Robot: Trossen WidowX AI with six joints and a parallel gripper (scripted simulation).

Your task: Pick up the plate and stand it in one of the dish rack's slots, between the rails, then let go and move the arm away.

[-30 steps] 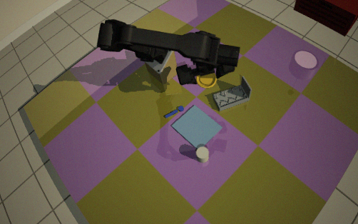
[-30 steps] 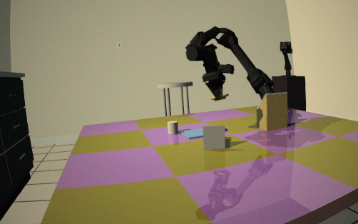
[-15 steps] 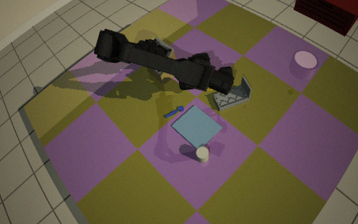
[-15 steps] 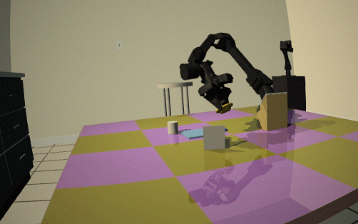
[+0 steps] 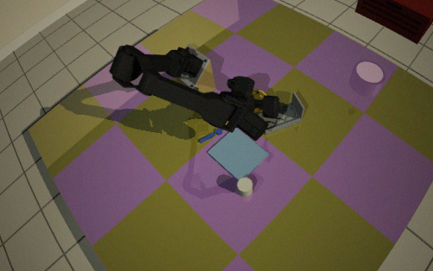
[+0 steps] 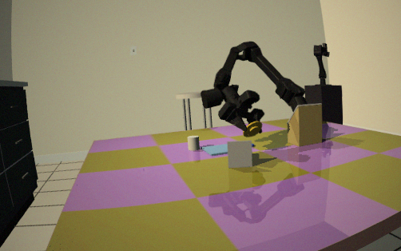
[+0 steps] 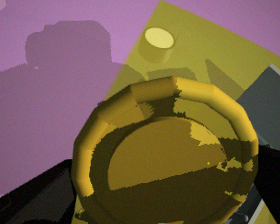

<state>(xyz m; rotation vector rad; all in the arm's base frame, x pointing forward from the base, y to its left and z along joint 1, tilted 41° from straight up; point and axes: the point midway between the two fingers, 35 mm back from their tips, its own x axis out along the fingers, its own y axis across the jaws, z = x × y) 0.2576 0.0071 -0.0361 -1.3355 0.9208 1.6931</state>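
Plate (image 5: 258, 93) (image 6: 252, 129) (image 7: 82, 162), one, yellow, round, raised rim: hanging tilted in the air beside the dish rack (image 5: 285, 122) (image 6: 240, 154) (image 7: 271, 100), on the arm-base side of it, not yet standing in a slot. Gripper (image 5: 264, 105) (image 6: 252, 127) (image 7: 164, 163), one: fingers standing wide, clamping the plate across its rim at opposite edges. Handling, judged: probably light and stiff, its smooth curved rim perhaps slipping or pivoting if knocking a rail. Best hold: opposite rim edges, leaving the lower edge free for entering the rack.
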